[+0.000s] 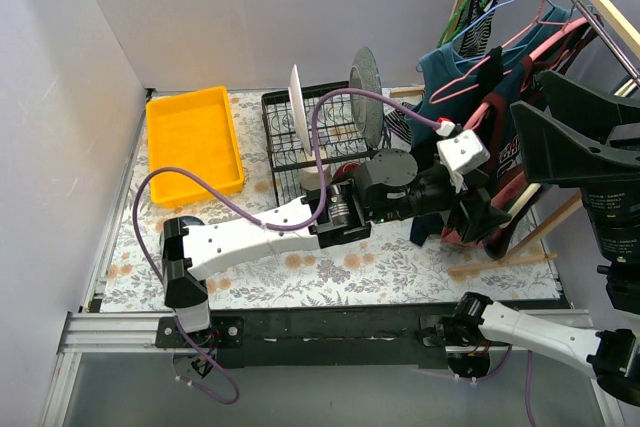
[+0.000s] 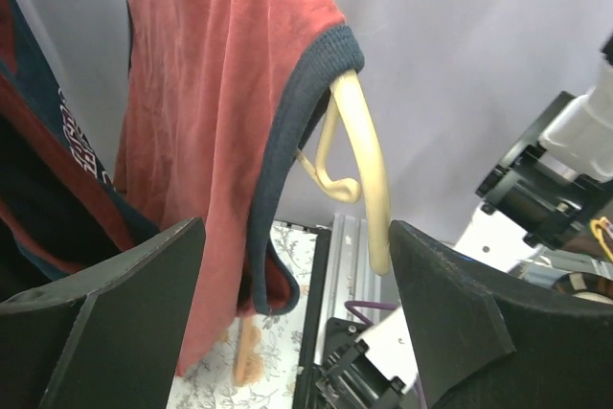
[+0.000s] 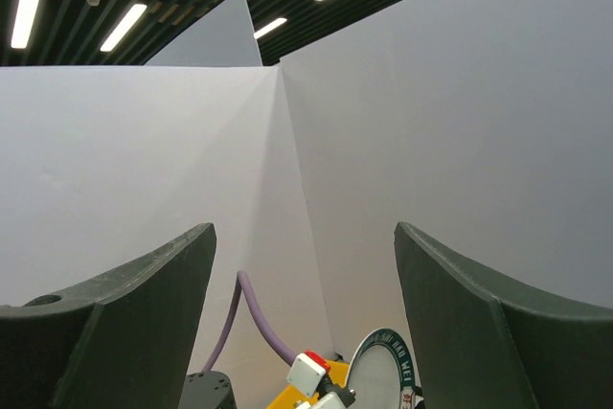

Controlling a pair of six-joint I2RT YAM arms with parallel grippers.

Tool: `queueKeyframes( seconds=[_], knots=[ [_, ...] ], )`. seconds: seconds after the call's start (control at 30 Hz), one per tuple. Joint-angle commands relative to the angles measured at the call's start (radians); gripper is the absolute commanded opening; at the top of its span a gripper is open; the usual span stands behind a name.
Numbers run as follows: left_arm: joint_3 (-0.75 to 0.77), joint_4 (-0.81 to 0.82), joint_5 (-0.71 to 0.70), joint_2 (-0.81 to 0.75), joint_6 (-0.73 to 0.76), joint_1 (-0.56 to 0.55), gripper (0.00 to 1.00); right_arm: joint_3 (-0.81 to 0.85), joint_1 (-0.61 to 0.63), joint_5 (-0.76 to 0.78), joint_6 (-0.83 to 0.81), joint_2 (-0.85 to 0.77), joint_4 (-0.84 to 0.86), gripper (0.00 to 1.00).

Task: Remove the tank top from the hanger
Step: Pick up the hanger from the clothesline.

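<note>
Task barely begun, by my read. Red tank top (image 2: 192, 93) was on cream hanger (image 2: 369, 160), navy armhole trim looped over hanger's arm, hem hanging below hanger. Your left hand (image 2: 297, 237) was spread just below hanger, nothing pinched. Your right hand (image 3: 302, 237) was spread too, well apart from hanger, facing wall. Left for you: grip trim, slide it off hanger, free other shoulder.
</note>
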Motion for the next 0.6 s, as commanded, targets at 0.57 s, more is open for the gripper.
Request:
queueKeyframes(
  seconds=[0.57],
  knots=[
    [0.155,0.011,-0.095,0.086,0.087,-0.062,0.87,-0.061,-0.003,0.025,-0.007,-0.051,0.075,0.83]
  ],
)
